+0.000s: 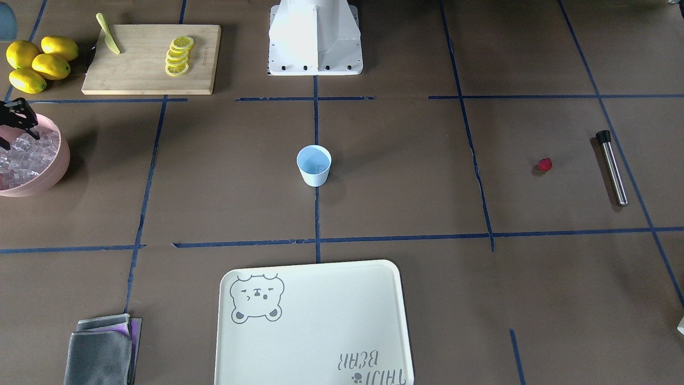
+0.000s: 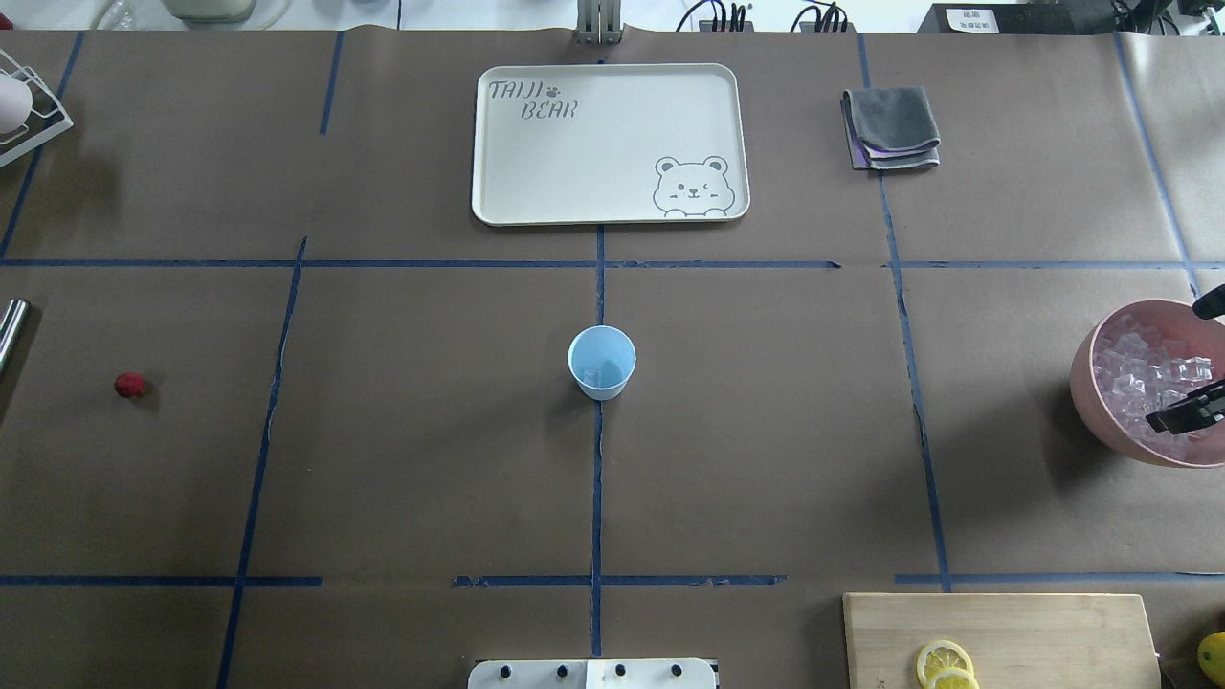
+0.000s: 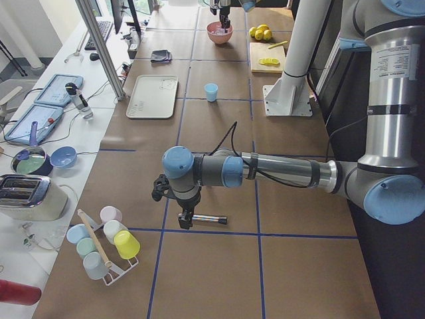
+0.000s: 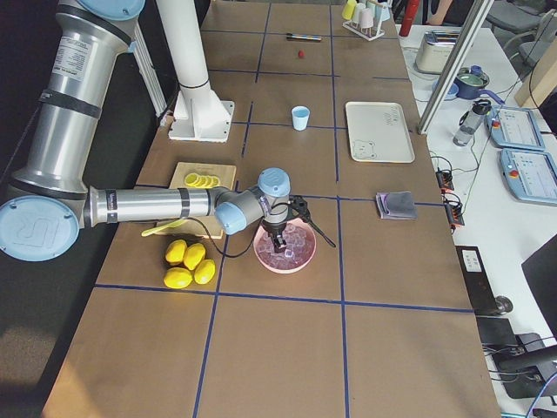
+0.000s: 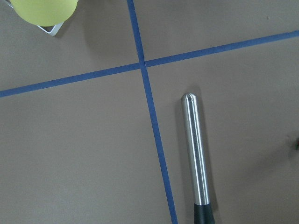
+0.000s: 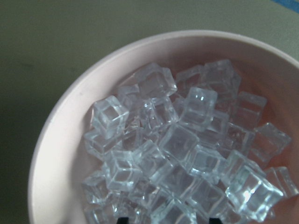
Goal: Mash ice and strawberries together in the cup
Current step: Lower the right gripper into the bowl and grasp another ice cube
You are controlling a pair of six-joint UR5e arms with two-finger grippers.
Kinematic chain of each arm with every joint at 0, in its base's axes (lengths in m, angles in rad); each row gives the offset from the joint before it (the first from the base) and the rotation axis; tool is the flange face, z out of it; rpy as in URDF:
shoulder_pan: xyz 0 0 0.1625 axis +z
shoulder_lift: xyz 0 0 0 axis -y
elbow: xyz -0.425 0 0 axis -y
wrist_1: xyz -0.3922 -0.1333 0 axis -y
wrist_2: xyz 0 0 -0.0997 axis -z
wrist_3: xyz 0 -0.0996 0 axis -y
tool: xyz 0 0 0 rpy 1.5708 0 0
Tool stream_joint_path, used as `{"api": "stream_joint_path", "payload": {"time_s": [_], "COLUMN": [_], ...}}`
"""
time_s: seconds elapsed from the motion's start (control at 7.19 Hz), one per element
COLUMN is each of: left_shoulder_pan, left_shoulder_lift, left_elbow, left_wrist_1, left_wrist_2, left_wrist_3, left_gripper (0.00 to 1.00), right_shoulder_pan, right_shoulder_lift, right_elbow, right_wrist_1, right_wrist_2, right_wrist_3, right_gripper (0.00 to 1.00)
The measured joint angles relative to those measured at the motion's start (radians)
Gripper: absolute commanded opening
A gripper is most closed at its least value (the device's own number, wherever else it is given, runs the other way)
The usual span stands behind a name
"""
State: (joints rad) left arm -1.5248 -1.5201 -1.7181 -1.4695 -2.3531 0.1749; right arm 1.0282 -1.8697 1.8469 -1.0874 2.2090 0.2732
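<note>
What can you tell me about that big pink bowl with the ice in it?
The pink bowl is round and wide, smooth like plastic, standing upright on the brown table near the lemons. It is heaped with clear ice cubes. The right gripper hangs open just over the ice; touching cannot be told.

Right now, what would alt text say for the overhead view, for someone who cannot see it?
A small light blue plastic cup stands mid-table on a brown table gridded with blue tape. At the right edge, the right gripper hangs over a pink bowl of clear ice cubes; a red strawberry lies far left, a cream bear-printed tray beyond.
</note>
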Motion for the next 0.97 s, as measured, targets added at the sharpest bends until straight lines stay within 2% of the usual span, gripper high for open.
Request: {"api": "stream_joint_path", "payload": {"time_s": [0.56,0.83,0.97], "left_shoulder_pan": [0.003,0.004,0.005], "left_shoulder_lift": [-0.002,-0.003,-0.003], "left_elbow": [0.0,0.0,0.0], "left_wrist_1": [0.0,0.0,0.0], "left_wrist_2": [0.0,0.0,0.0], "left_wrist_3": [0.0,0.0,0.0], "left_gripper": [1.0,1.0,1.0], "right_shoulder_pan": [0.009,0.044,0.06], "right_shoulder_lift": [0.002,0.011,0.043], "right_elbow": [0.016,0.062,0.093], "right_wrist_1": [0.0,-0.017,-0.064], "right_wrist_2": [0.008,0.026,0.032], "right_wrist_3": [-0.004,-0.002,0.004], "right_gripper": [0.07,0.04,0.01]}}
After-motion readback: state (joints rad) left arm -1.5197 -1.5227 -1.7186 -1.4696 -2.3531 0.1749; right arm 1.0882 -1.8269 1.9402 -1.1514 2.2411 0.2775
